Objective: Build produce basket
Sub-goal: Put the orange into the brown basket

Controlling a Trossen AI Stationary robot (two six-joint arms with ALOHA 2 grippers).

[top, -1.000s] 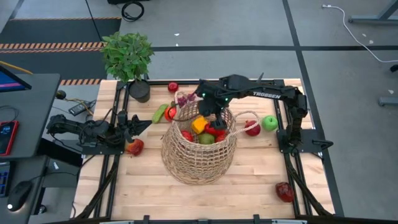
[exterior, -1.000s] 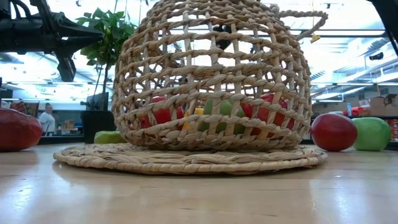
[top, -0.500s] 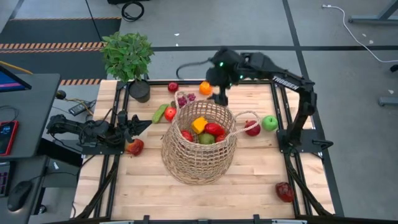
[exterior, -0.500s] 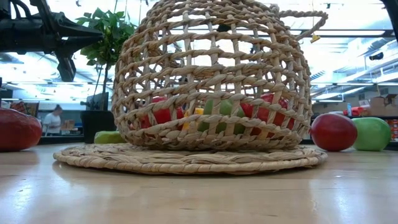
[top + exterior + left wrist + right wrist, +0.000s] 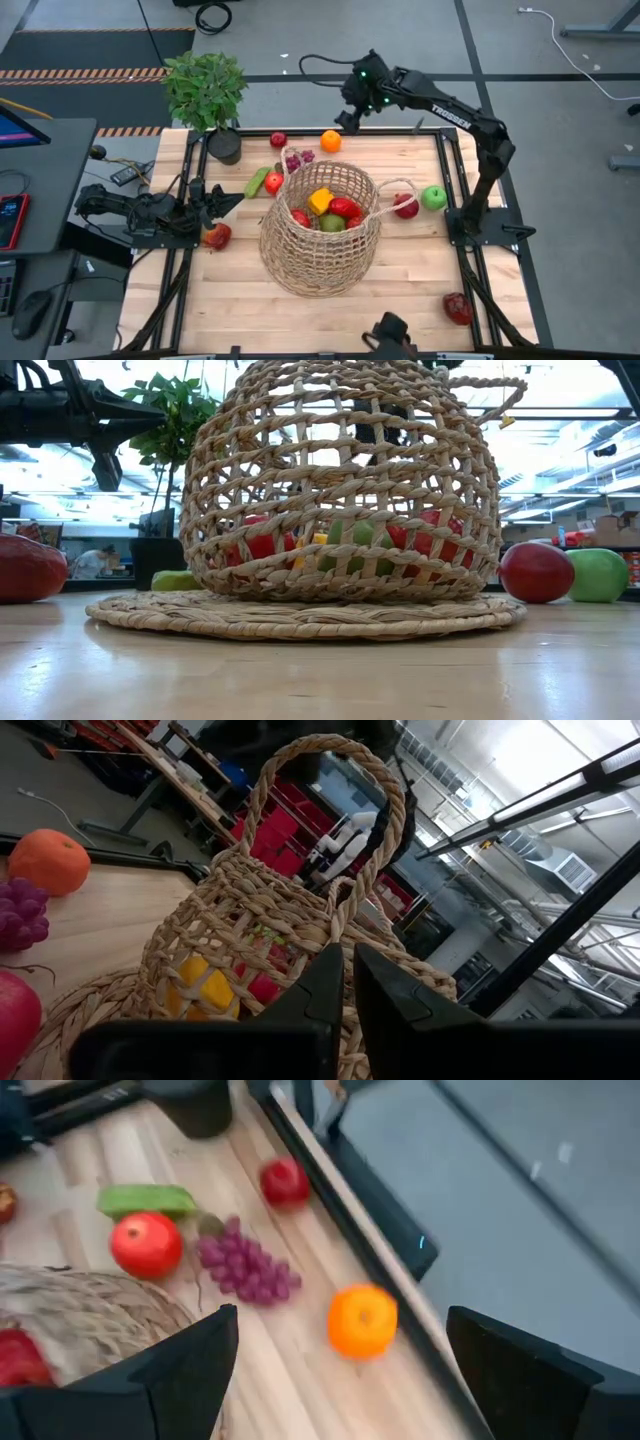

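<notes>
The tan wicker basket stands on its flat woven base at mid table and holds a yellow pepper, red pieces and a green one. Loose produce lies around it: an orange, purple grapes, a red apple and a cucumber. My right gripper hangs open above the table's far edge, slanting down toward the orange, which shows beyond its fingers. My left gripper is shut at the table's left, pointing at the basket and apart from it.
A potted plant stands at the far left corner. A red apple and a green apple lie right of the basket. A red fruit lies near my left gripper, and a red pepper at the near right.
My right gripper has swung up from over the basket's mouth toward the table's far edge and has rolled as it went; it now hangs near the orange. The basket and its contents have stayed in place.
</notes>
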